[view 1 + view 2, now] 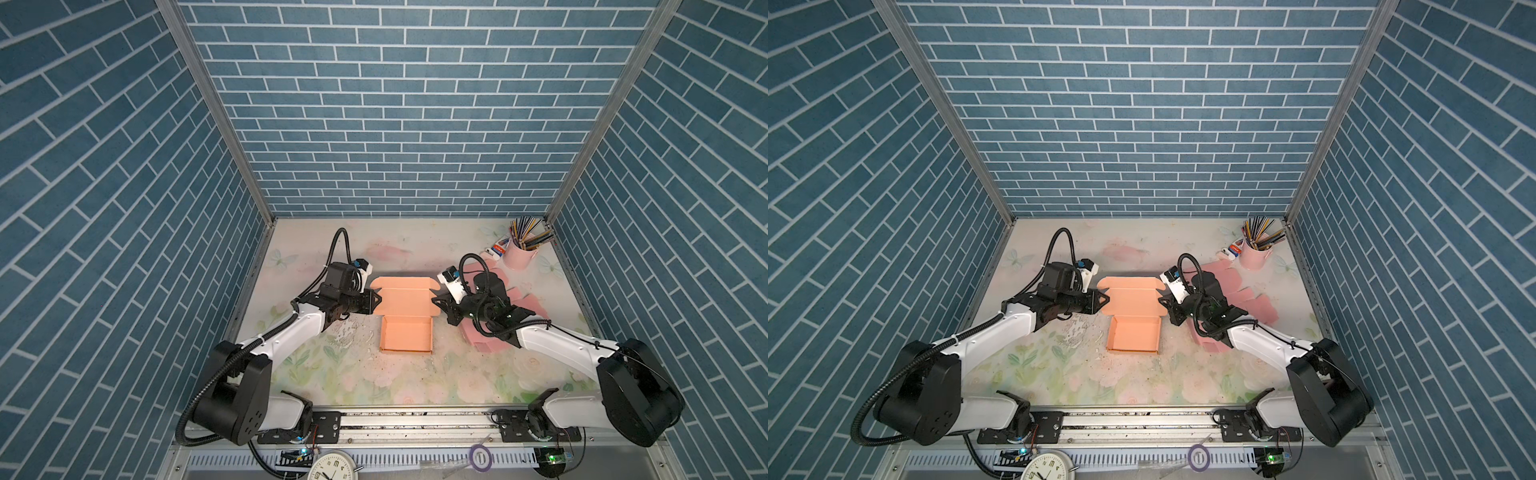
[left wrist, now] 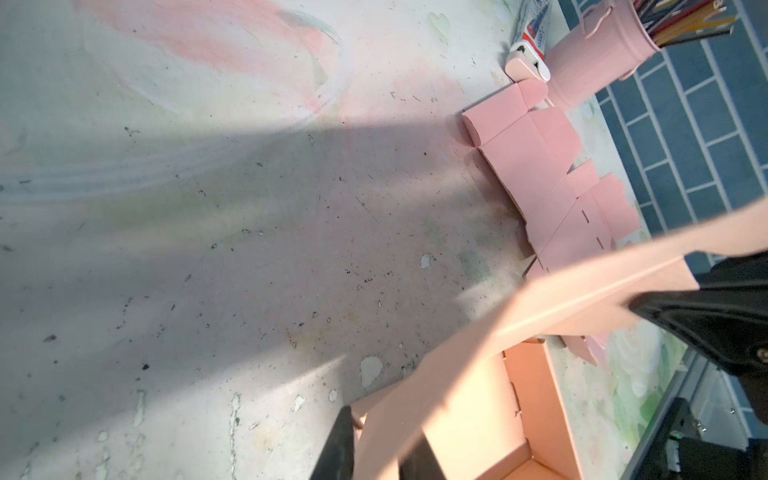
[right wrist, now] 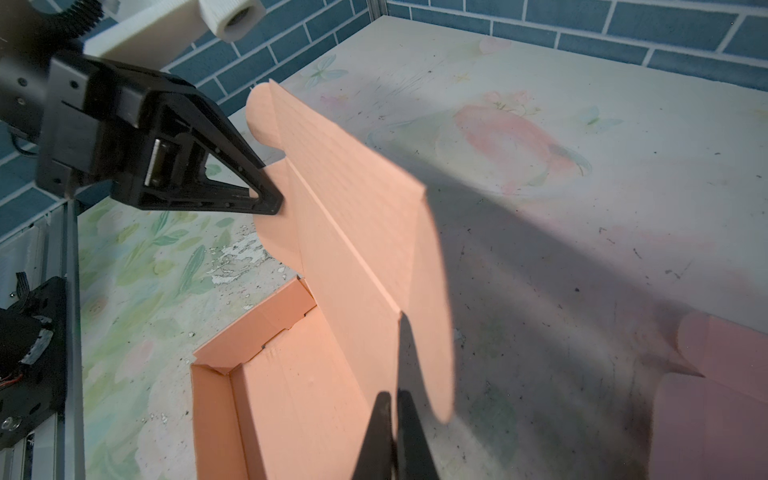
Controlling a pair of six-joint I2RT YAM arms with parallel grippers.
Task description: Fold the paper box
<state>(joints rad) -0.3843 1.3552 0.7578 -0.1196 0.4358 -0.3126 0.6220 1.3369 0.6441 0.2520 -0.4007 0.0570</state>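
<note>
In both top views the orange paper box [image 1: 406,337] sits mid-table between the arms, its tray [image 1: 384,338] formed and its lid [image 1: 402,300] raised behind it. The left gripper [image 1: 376,306] and right gripper [image 1: 434,305] meet the lid from opposite sides. We judge this lets us swing it evenly over the tray. Only here do we see the layout: pink flat blanks [image 1: 528,309] partly under the right arm, and a pencil cup [image 1: 517,252] in the far corner, well apart.

In the left wrist view the left gripper's fingers [image 2: 340,444] sit either side of the lid's board, closing onto it. This view adds the blanks' die-cut slots and creases, which are lost from above.

In the right wrist view the right gripper [image 3: 395,415] is clamped on the lid's near edge, fingers pressed together on the card. This view alone shows the lid leaning steeply, and the left gripper's tip closing on the rounded ear flap [image 3: 276,237] opposite.
</note>
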